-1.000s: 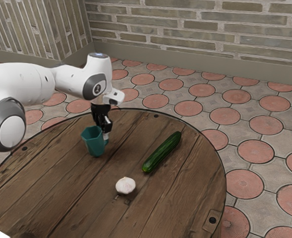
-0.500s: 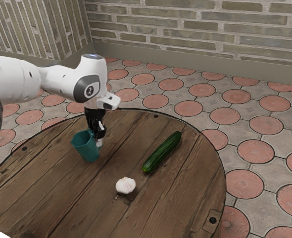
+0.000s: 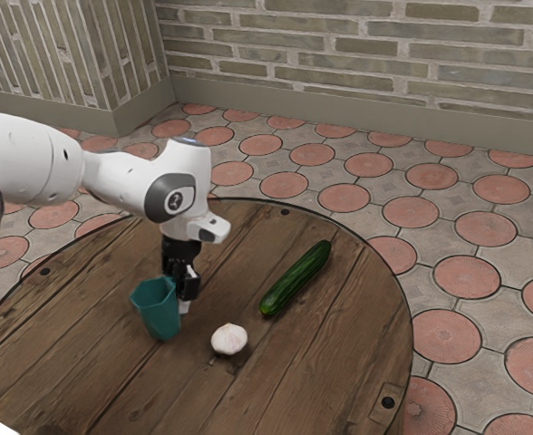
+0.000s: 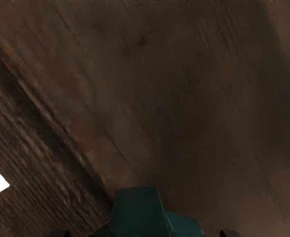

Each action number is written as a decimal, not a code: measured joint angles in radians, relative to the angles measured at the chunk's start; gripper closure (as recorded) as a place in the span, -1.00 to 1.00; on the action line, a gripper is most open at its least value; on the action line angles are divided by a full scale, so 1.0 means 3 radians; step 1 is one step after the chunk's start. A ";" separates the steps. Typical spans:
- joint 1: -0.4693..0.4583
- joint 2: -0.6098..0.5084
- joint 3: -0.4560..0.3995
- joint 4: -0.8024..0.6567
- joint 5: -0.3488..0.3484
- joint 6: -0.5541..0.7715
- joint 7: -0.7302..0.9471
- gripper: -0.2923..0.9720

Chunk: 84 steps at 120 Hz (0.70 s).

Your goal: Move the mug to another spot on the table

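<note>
**Teal mug pinched in the gripper, close to the garlic**

Exterior view: the white arm (image 3: 58, 172) comes in from the exterior view's left and bends down over the round wooden table (image 3: 339, 362). Its black gripper (image 3: 184, 295) points straight down. The fingers stand narrow, pinching the wall of the teal mug (image 3: 156, 310) on the side that faces the exterior view's right. The mug is upright, mouth up, low over the planks near the middle of the table. Whether its base touches the wood cannot be told. A garlic bulb (image 3: 229, 339) lies near the mug, toward the exterior view's right and a little closer to the camera, not touching it. A cucumber (image 3: 295, 276) lies slanted farther to the exterior view's right, well apart from both mug and gripper. Around the table are a floor of round red tiles and brick walls.

Wrist view: the mug (image 4: 145, 212) shows as a teal shape directly under the hand. The table's dark planks (image 4: 184, 98) run on a slant beyond it
</note>
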 joint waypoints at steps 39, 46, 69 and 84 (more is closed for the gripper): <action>0.0003 -0.0500 -0.0025 0.0003 -0.0070 -0.0003 -0.0031 -0.42; 0.0000 -0.0683 -0.0048 0.0000 -0.0073 -0.0013 -0.0035 -0.45; -0.0013 -0.1088 -0.0072 0.0204 -0.0040 -0.0032 -0.0045 -0.50; 0.0009 -0.1011 -0.0126 0.0822 0.0060 -0.0130 -0.0057 -0.52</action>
